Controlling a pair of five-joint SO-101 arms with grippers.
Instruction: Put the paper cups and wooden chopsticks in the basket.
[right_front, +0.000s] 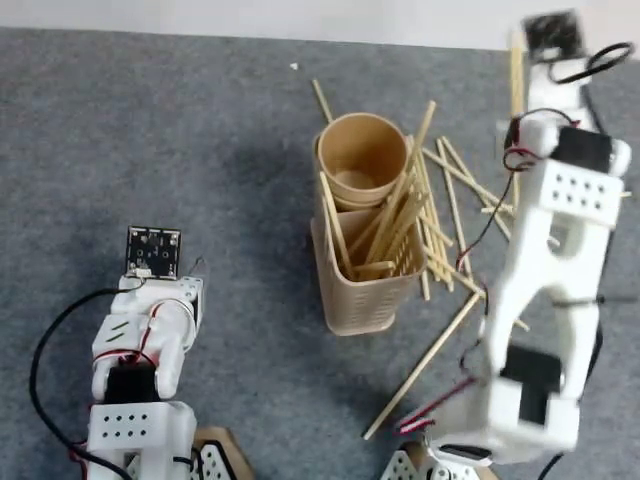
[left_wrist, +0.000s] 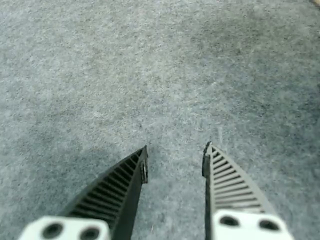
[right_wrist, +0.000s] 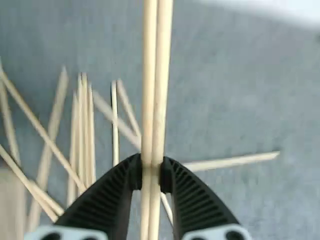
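Note:
A tan slatted basket (right_front: 358, 295) stands mid-table with stacked paper cups (right_front: 361, 155) and several wooden chopsticks (right_front: 385, 225) in it. More loose chopsticks (right_front: 452, 215) lie fanned on the carpet to its right, also seen in the right wrist view (right_wrist: 82, 130). My right gripper (right_wrist: 150, 172) is shut on a pair of chopsticks (right_wrist: 155, 75), held above the carpet at the far right; in the high view the pair (right_front: 516, 75) shows beside that arm's wrist. My left gripper (left_wrist: 175, 155) hangs open over bare carpet at the near left, with nothing between its fingers.
One long chopstick (right_front: 425, 365) lies slanted in front of the basket, near the right arm's base (right_front: 520, 400). Another chopstick (right_front: 322, 100) lies behind the basket. Grey carpet (right_front: 200, 130) covers the table's left half.

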